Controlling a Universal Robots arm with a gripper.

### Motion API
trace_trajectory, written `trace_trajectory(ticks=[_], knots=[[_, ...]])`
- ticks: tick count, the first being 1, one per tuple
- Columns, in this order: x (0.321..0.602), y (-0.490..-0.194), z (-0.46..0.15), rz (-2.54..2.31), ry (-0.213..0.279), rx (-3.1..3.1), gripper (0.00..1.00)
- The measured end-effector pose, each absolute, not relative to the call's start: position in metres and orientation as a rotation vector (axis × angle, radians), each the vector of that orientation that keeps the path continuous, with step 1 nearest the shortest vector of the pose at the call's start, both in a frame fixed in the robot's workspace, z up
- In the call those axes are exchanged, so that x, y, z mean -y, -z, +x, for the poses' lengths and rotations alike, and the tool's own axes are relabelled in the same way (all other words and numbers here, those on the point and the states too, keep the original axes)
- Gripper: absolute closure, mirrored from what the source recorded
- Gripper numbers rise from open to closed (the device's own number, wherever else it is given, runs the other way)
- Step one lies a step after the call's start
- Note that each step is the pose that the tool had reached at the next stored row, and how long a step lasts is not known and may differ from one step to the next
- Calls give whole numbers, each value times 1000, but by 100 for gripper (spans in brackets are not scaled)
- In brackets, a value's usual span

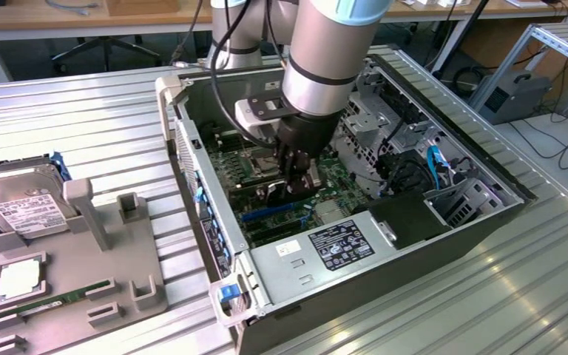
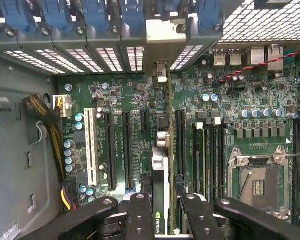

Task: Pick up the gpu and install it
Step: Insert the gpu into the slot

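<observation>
Ribbed metal table; wooden desk behind, office chair beneath it.

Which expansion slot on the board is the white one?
The long slot nearest the yellow-and-black cable bundle, farthest from the CPU socket; one other long slot is blue, the rest black. The gpu stands apart from it, with other slots between.

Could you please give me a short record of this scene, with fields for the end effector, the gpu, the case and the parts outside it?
end effector: inside the open computer case, shut on the gpu
gpu: held edge-on over the motherboard, among the expansion slots; seating cannot be told
computer case: on its side, side panel off
hard drive: on the grey fixture, at the exterior view's left
memory stick: on the same fixture
</observation>
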State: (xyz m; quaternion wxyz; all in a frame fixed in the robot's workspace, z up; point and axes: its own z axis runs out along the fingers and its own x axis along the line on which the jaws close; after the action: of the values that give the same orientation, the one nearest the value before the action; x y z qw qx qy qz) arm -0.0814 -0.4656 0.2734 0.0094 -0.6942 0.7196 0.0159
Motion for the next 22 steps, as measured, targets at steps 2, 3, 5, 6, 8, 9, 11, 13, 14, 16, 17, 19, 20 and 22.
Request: trace_trajectory(ticks=[2,3,5,6,8,9,11,13,14,16,17,19,20,22], knots=[[465,-273,-84,-2168,-50,-2247,73],[465,-272,-84,-2168,-49,-2247,73],[465,-271,-85,-2169,-47,-2248,73],[465,-271,-85,-2170,-45,-2249,73],[465,-269,-85,-2171,-42,-2250,73],[465,-269,-86,-2172,-41,-2251,73],[465,-268,-86,-2172,-41,-2251,73],[464,-267,-86,-2172,-41,-2251,73],[464,-267,-86,-2172,-41,-2251,73],[463,-267,-86,-2172,-41,-2251,73],[463,-267,-86,-2172,-41,-2251,73],[463,-267,-86,-2172,-41,-2251,73],[463,-267,-86,-2173,-43,-2252,73],[463,-267,-86,-2175,-46,-2255,73]])
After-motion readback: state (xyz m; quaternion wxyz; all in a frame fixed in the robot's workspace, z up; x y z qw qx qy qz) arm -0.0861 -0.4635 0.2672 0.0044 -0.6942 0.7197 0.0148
